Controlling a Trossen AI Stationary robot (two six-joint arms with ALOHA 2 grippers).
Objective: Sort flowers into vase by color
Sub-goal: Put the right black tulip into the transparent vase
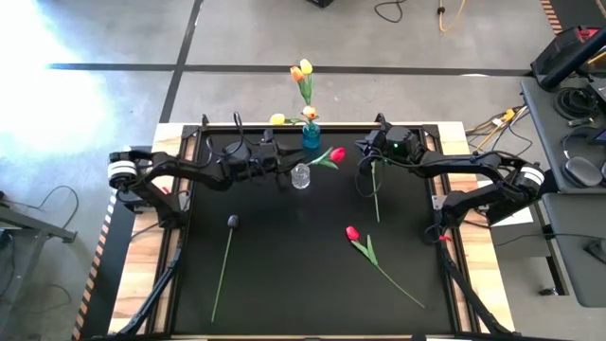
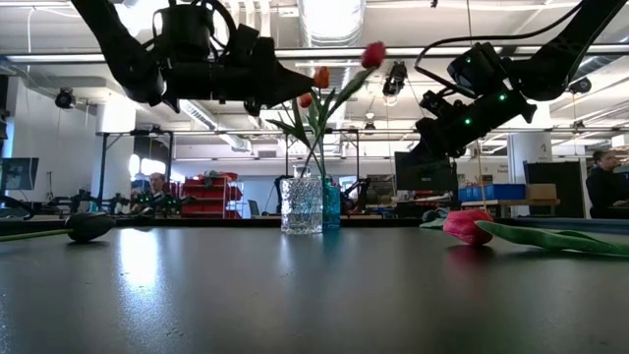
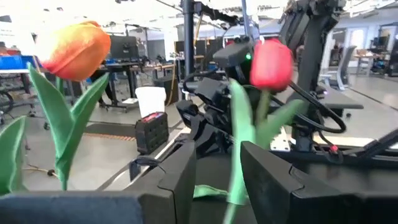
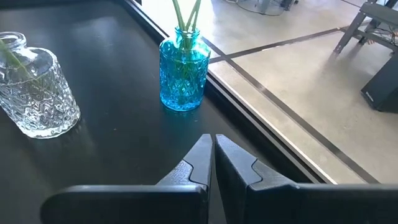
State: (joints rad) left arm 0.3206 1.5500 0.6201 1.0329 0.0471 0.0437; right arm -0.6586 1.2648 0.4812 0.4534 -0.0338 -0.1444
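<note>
We see both of the 2 dark arms reaching in from the table's sides toward its far edge, wrists raised above the surface. The left gripper (image 1: 284, 169) sits near the far middle, its 2 fingers (image 3: 180, 174) parted and empty. The right gripper (image 1: 364, 150) hovers just right of it, its fingers (image 4: 194, 163) pressed together, holding nothing.
</note>
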